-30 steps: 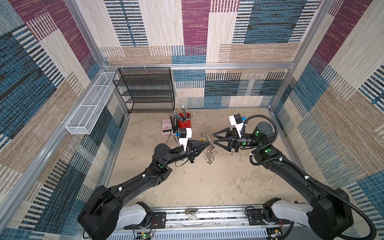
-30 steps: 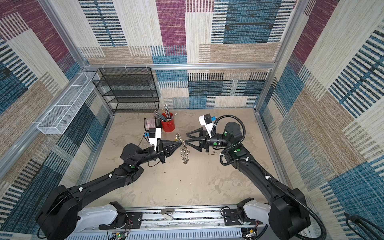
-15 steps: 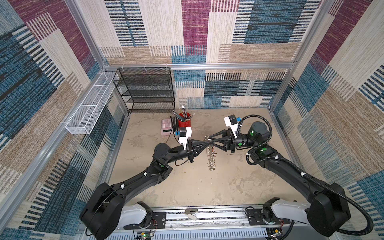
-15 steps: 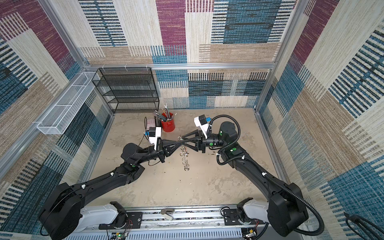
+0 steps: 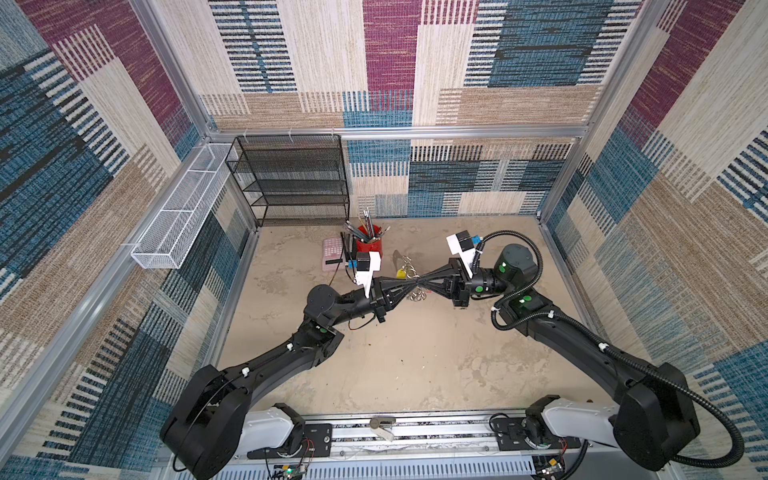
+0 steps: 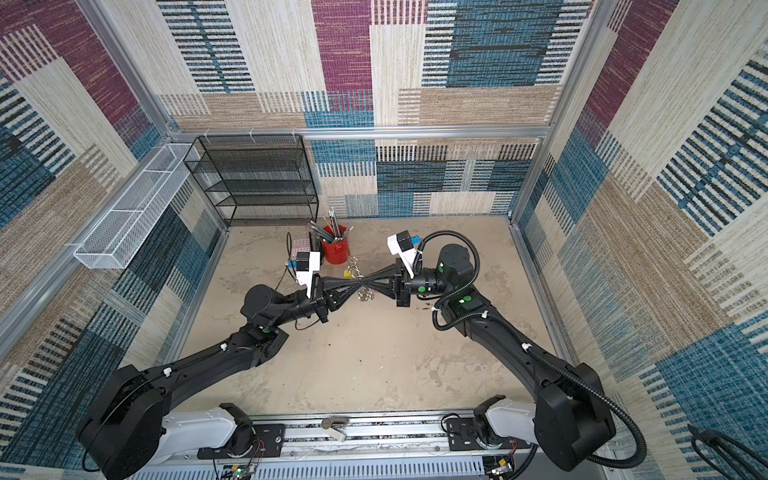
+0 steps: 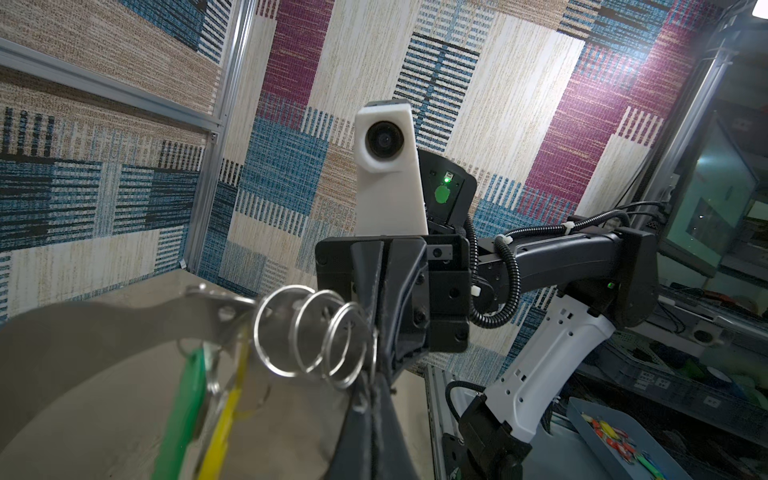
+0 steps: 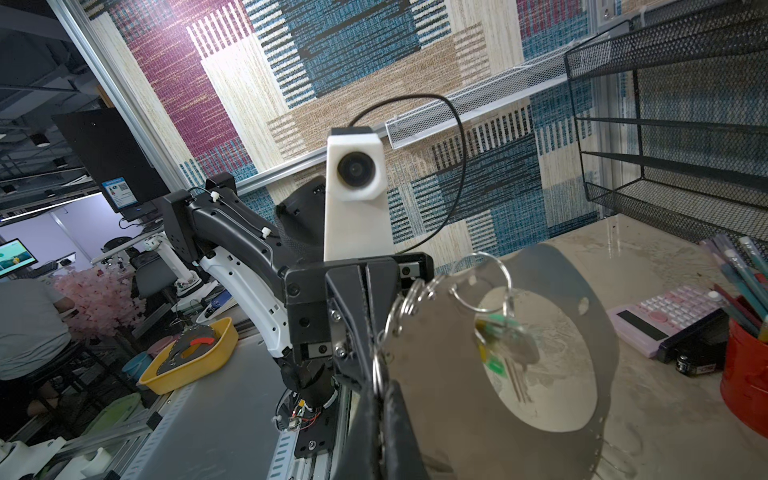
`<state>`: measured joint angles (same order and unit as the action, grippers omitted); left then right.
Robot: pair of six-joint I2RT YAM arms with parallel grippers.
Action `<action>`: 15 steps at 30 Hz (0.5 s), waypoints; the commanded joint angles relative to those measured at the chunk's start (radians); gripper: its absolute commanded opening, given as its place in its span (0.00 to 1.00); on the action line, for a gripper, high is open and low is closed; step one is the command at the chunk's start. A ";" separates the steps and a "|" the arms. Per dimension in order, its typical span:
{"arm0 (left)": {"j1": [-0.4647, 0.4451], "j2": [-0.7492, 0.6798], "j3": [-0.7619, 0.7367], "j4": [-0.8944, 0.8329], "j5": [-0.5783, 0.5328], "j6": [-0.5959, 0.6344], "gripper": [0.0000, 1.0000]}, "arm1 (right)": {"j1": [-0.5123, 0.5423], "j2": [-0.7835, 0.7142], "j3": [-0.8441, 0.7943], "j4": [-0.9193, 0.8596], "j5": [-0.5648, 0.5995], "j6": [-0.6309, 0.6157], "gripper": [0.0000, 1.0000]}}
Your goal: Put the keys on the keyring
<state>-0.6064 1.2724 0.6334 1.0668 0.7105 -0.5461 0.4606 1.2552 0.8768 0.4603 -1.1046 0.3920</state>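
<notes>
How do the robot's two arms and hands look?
The left arm and right arm are black with white bases and green stickers. The left hand and right hand are black tapered wedges with white camera housings. A ribbed black hose follows the right arm.

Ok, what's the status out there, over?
Left gripper and right gripper shut, tip to tip on keyring, held above table. Green-tagged key and yellow-tagged key hang from it. Nothing blocking.

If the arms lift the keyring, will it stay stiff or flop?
The keyring's grey band looks like flat sheet, so it probably keeps its curve. Its split rings hang loose and would likely swing. The tagged keys dangle and may sway too.
</notes>
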 commanded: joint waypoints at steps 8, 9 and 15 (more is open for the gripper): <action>0.001 -0.008 0.013 0.032 0.030 0.000 0.03 | 0.004 0.002 -0.009 0.003 0.018 0.013 0.00; 0.000 -0.013 0.015 0.014 0.033 0.003 0.06 | 0.004 0.000 -0.008 -0.004 0.026 0.012 0.00; 0.002 -0.074 0.037 -0.188 0.043 0.056 0.17 | 0.003 -0.005 -0.003 -0.069 0.041 -0.025 0.00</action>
<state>-0.6044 1.2255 0.6445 0.9405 0.7170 -0.5438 0.4629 1.2560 0.8703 0.4351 -1.0882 0.3874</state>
